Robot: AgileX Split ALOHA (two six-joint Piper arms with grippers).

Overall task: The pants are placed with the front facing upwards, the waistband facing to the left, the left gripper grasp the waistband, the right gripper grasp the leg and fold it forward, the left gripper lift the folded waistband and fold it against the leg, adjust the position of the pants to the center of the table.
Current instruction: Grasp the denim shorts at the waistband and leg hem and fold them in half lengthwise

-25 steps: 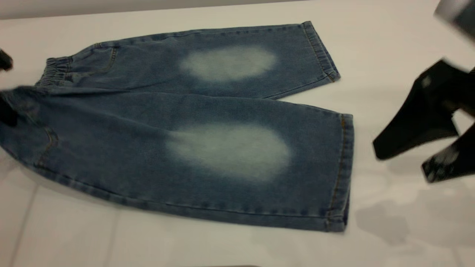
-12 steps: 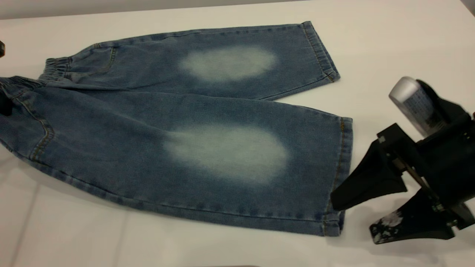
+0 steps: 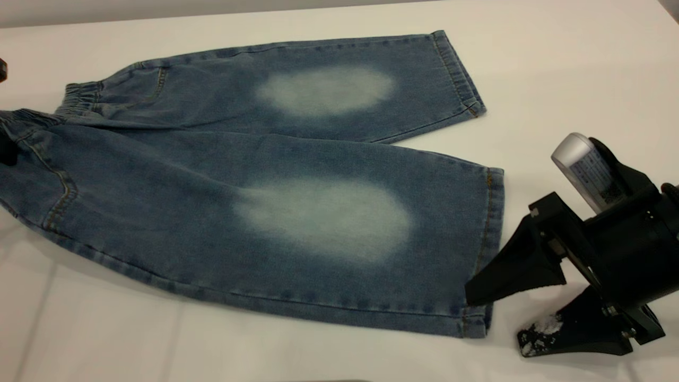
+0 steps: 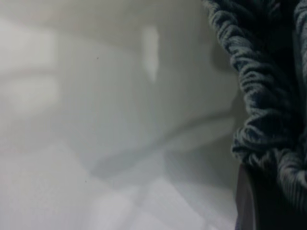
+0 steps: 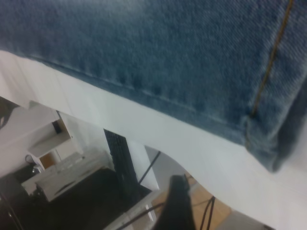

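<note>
Reaching the leg hem, the right pincer [image 3: 493,318] stands open — the pants [image 3: 276,185] lie unfolded; left pincer [image 3: 6,151] state indeterminate.

Beyond table edge: white shelving [image 5: 50,139], white bench [image 5: 72,175], dark floor [image 5: 72,206], black cables [image 5: 148,167].

Background only, off my right wrist cam: white cabinet or shelf unit [image 5: 45,141] past the edge, dark upright panel [image 5: 122,165] next to it, thin black cables [image 5: 151,165] hanging nearby, pale low unit [image 5: 67,175] on a dark floor [image 5: 62,211].
</note>
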